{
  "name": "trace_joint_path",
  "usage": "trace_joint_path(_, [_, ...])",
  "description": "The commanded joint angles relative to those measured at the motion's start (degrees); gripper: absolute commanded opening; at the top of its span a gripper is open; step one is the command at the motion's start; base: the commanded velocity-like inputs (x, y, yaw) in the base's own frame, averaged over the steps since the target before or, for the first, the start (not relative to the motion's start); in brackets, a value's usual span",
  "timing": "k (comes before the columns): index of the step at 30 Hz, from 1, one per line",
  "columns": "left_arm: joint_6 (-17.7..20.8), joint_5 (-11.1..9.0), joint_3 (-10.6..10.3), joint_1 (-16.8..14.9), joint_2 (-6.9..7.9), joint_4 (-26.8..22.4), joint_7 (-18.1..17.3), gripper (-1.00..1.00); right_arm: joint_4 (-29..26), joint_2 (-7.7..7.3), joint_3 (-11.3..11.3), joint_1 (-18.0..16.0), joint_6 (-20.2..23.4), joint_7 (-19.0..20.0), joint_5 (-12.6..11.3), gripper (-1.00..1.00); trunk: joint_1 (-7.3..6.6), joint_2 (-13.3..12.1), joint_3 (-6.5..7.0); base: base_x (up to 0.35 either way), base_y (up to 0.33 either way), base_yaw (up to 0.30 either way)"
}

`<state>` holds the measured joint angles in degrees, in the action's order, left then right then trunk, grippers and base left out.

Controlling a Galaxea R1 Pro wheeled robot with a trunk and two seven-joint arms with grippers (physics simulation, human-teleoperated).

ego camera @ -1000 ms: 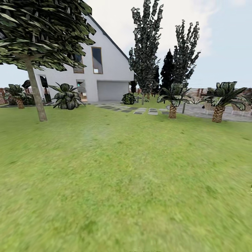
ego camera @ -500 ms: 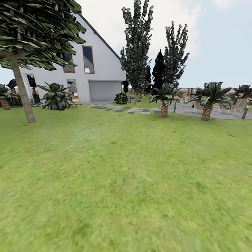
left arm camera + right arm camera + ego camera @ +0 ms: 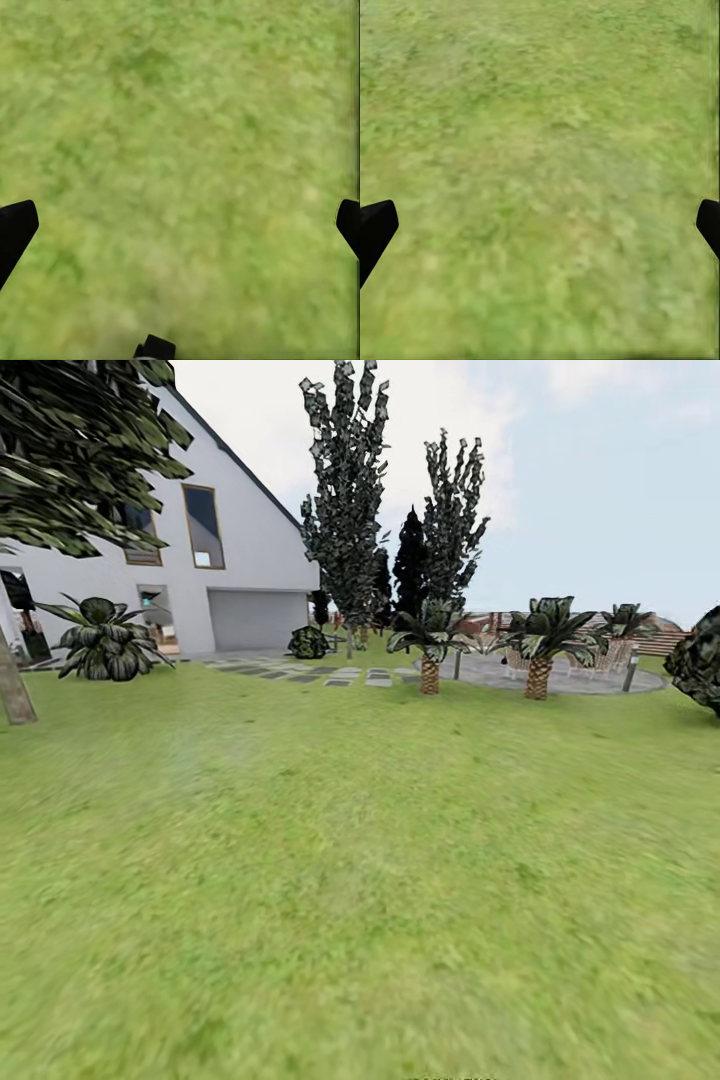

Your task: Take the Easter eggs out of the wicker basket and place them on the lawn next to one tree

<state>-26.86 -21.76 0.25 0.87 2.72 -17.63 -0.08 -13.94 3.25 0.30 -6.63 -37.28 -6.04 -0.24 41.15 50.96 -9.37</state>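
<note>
**Crossing the garden, both grippers empty**

We look out over the lawn [image 3: 360, 880], a broad run of short green grass stretching toward a white house [image 3: 240, 560]. At the far left edge stands the tree [image 3: 14, 685] with the pale bare trunk, its dark jagged crown overhanging our view. Farther off, two small palms [image 3: 430, 660] flank a grey paved circle [image 3: 580, 678], and tall dark trees [image 3: 345, 510] rise behind them.

We cannot say where the wicker basket and the three Easter eggs are from here; we judge we are on our way, searching.

Our left gripper [image 3: 180, 217] hangs over bare grass with its fingers spread wide and nothing between them. Our right gripper [image 3: 540, 217] is likewise spread and empty above the turf.

By the task's wording, we expect the eggs to be light, smooth, rounded and prone to slip or roll. We would close on an egg around its widest middle, fingers on opposite sides, squeezing gently. On the grass, each egg should be set down low rather than dropped, so it stays beside the trunk.
</note>
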Motion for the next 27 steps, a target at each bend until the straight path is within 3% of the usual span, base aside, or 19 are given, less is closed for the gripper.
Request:
trace_joint_path(1, [0.0,-0.1,0.0,0.1,0.00,-0.1,0.0,1.00,0.1,0.01,0.0,0.0,-0.2,-0.2,0.0,1.00,-0.22,-0.4,0.11,0.000,0.000,-0.253])
trace_joint_path(8, [0.0,-0.1,0.0,0.0,0.00,-0.1,0.2,1.00,0.1,0.04,0.0,0.0,-0.1,-0.2,-0.2,1.00,-1.75,-3.2,0.89,0.000,0.000,-0.136])
trace_joint_path(27, [0.1,-0.1,0.0,0.0,0.11,-0.1,0.2,1.00,0.0,0.09,0.0,0.0,-0.2,-0.4,-0.2,1.00,-5.93,-10.8,2.85,0.010,0.000,-0.003])
